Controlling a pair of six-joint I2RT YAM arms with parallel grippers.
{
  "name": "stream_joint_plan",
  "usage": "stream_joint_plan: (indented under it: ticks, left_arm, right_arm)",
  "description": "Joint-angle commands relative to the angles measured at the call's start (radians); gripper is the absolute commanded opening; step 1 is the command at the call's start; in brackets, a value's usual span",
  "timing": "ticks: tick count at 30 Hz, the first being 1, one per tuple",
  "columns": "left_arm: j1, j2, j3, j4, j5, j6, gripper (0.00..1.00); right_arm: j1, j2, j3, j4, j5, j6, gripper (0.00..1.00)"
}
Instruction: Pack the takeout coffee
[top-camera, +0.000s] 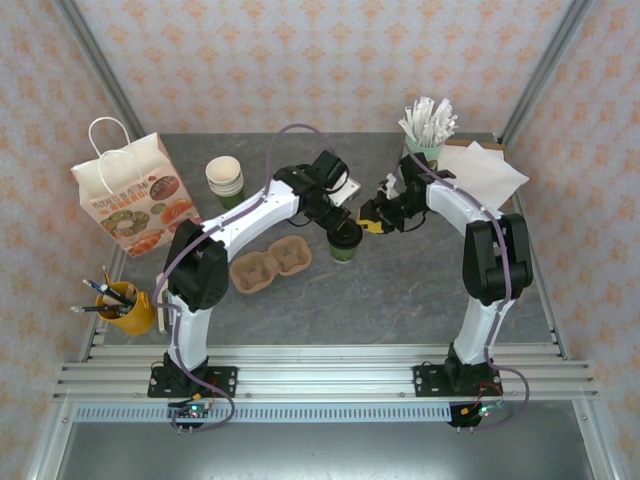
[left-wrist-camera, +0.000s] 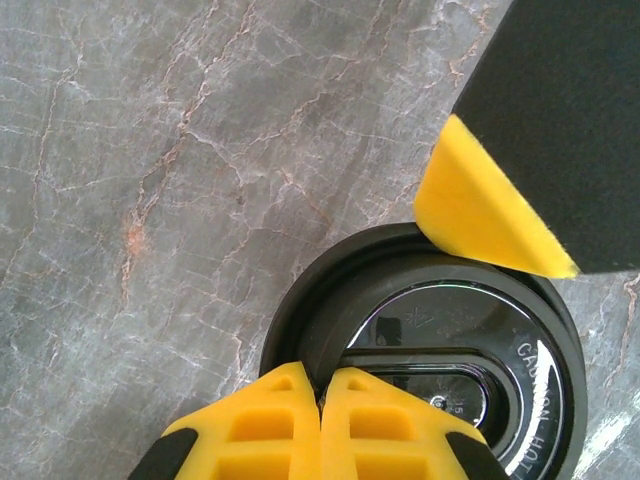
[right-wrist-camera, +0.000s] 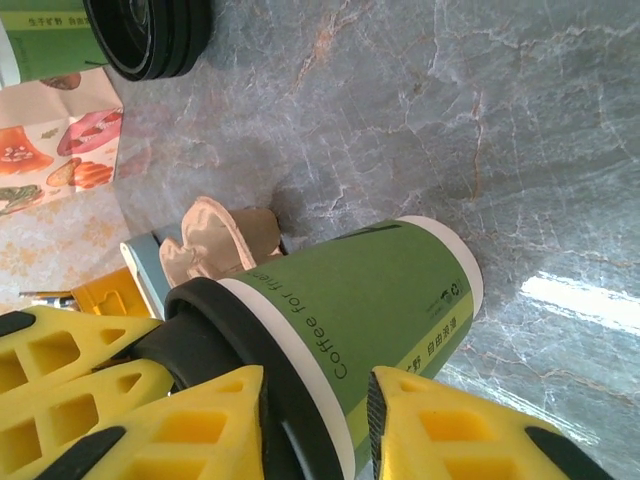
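Observation:
The takeout coffee (top-camera: 346, 246) stands upright on the grey marble table, a green and cream paper cup under a black lid (left-wrist-camera: 450, 340). My left gripper (left-wrist-camera: 320, 375) is shut, its yellow fingertips pressing on the lid from above; it sits over the cup (top-camera: 337, 226). My right gripper (top-camera: 372, 222) is just right of the cup, open. In the right wrist view its fingers (right-wrist-camera: 315, 385) stand apart in front of the cup (right-wrist-camera: 390, 290), one over the lid's edge, one by the green wall. One right fingertip (left-wrist-camera: 490, 215) overlaps the lid's rim.
A brown pulp cup carrier (top-camera: 270, 262) lies just left of the cup. Behind it are stacked cream cups (top-camera: 225, 178) and a printed paper bag (top-camera: 135, 195). A straw holder (top-camera: 427, 130) and white napkins (top-camera: 485, 170) sit back right. A yellow pen cup (top-camera: 128, 305) stands at the left edge.

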Motion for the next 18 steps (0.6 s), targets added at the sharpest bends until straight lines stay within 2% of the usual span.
stream_joint_plan:
  ticks: [1,9,14,18]
  left_arm:
    - [0.009,0.069,0.061,-0.138,-0.054,-0.004,0.0]
    - [0.002,0.075,0.113,-0.156,-0.057,-0.011,0.0]
    - [-0.003,0.087,0.128,-0.167,-0.054,-0.005,0.0]
    - [-0.004,0.096,0.138,-0.172,-0.053,-0.008,0.0]
  right_arm:
    - [-0.028,-0.002,0.038,-0.06,0.063,0.041,0.31]
    - [-0.044,-0.058,-0.07,-0.012,-0.113,-0.01,0.32]
    - [-0.04,-0.051,-0.078,-0.01,-0.206,-0.05,0.32]
    - [-0.038,-0.05,-0.066,-0.021,-0.187,-0.064,0.33]
